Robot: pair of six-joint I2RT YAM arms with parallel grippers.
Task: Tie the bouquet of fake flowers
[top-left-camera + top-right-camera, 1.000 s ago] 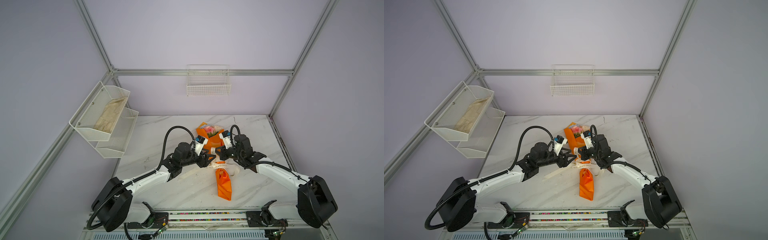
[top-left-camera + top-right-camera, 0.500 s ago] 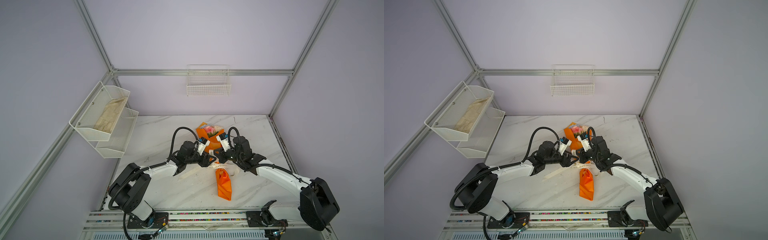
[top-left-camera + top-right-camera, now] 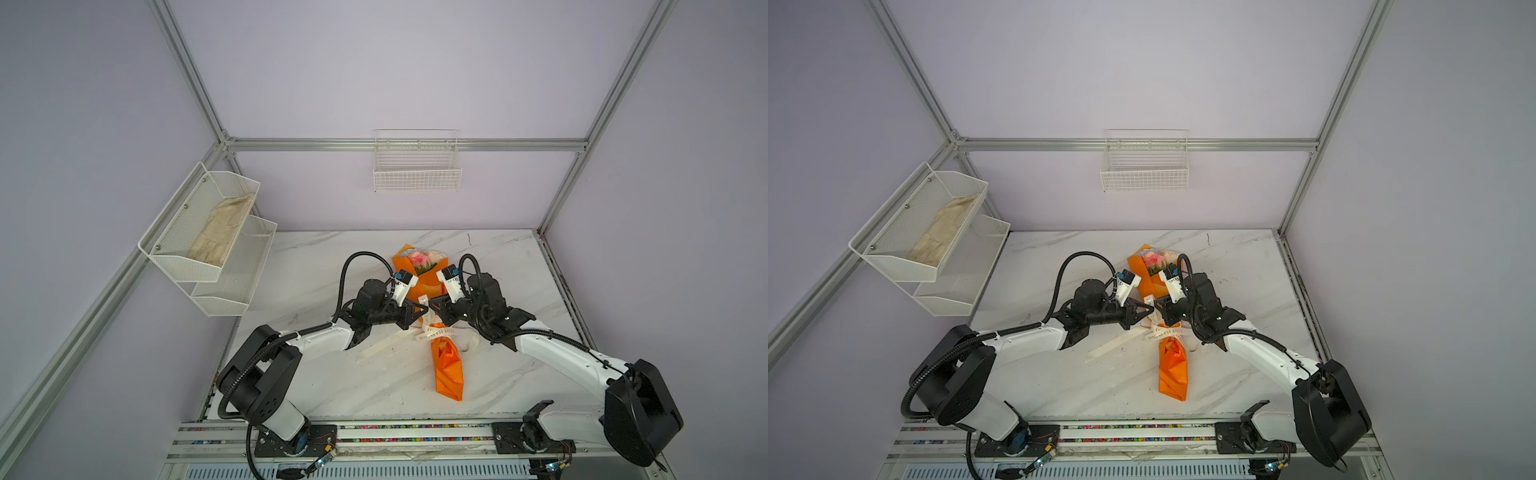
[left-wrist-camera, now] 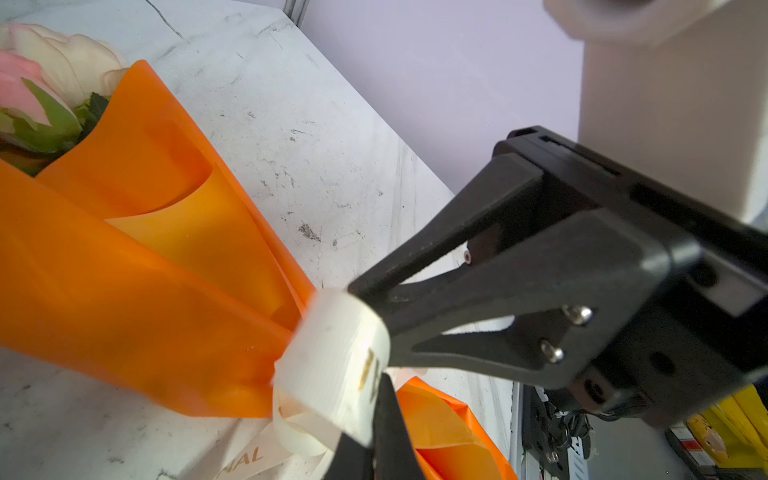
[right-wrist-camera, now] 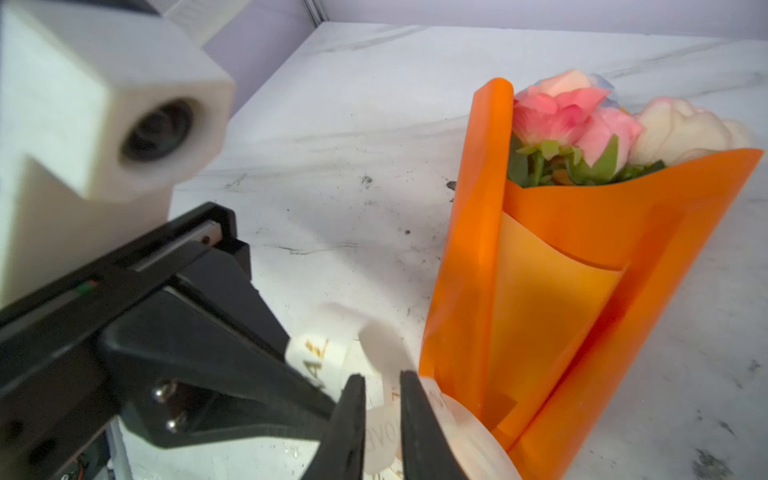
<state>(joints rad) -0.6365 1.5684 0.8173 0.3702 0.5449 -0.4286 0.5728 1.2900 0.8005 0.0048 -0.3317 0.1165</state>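
The bouquet of fake flowers (image 3: 446, 365) (image 3: 1172, 365) lies along the marble table in glossy orange wrap, with the pink and cream roses (image 5: 573, 112) at its far end. A cream lettered ribbon (image 3: 434, 332) (image 3: 1163, 332) circles its waist. Both grippers meet there, tip to tip. My left gripper (image 3: 422, 309) (image 4: 374, 399) is shut on a raised loop of the ribbon (image 4: 332, 345). My right gripper (image 3: 432, 305) (image 5: 382, 380) has its jaws a little apart, with a ribbon strand (image 5: 378, 436) in the gap, not pinched.
A loose ribbon tail (image 3: 380, 347) trails to the left on the table (image 3: 332, 382). A two-tier wire shelf (image 3: 232, 266) holding a cloth hangs on the left wall. A wire basket (image 3: 417, 174) hangs on the back wall. The arm bases stand on a rail (image 3: 374, 436) at the front.
My left gripper reached in to the bouquet's waist and shut on the ribbon loop. The right gripper's jaws, shut before, have parted a little.
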